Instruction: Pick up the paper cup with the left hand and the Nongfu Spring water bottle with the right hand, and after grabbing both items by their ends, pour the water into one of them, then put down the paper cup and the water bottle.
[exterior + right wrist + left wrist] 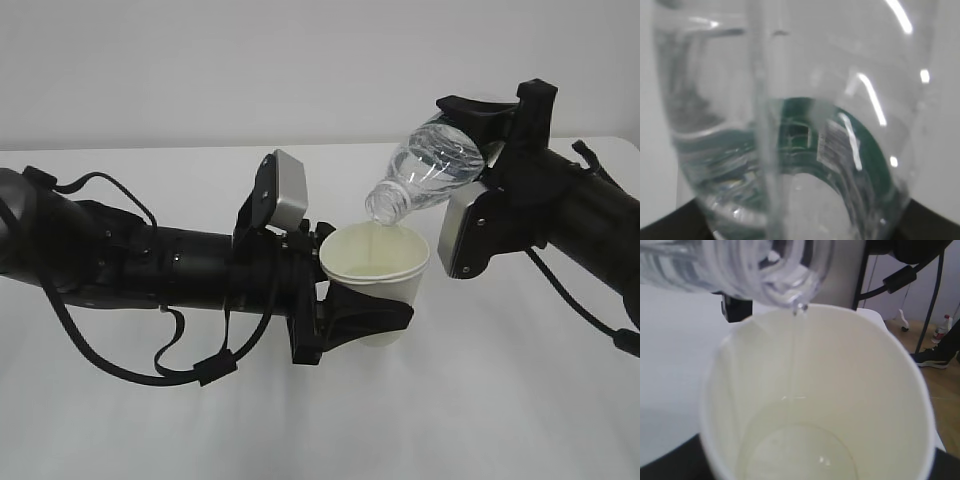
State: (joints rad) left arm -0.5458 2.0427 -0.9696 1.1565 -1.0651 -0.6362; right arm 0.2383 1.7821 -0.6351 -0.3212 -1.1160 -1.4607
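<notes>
Two arms meet over a white table (520, 400), and the handling starts with the bigger of the two things. The Nongfu Spring water bottle (432, 168) is tipped neck-down and held aloft by the right hand (495, 160), whose fingers are clamped on its base end, near the green label that shows through the plastic in the right wrist view. My guess is that it is thin, clear plastic that dents under a firm squeeze and is smooth enough to slip, and it gets lighter as it drains. A hold on the ribbed lower body should be the safest.

Next down in size, the paper cup (378, 272) stands upright off the table, its lower part gripped between the fingers of the left hand (350, 320), directly under the bottle's mouth. It looks light and soft-walled; too tight a grip would likely crease it, so the stiffer bottom is the place to hold. It grows heavier as it fills.

Smallest is the water (795, 450): a thin stream runs from the neck down through the air into a shallow pool at the cup's bottom.

The tabletop is plain, matt and bare where visible, in front of a pale wall. In the left wrist view, a wooden floor and a dark shoe show beyond the table edge.
</notes>
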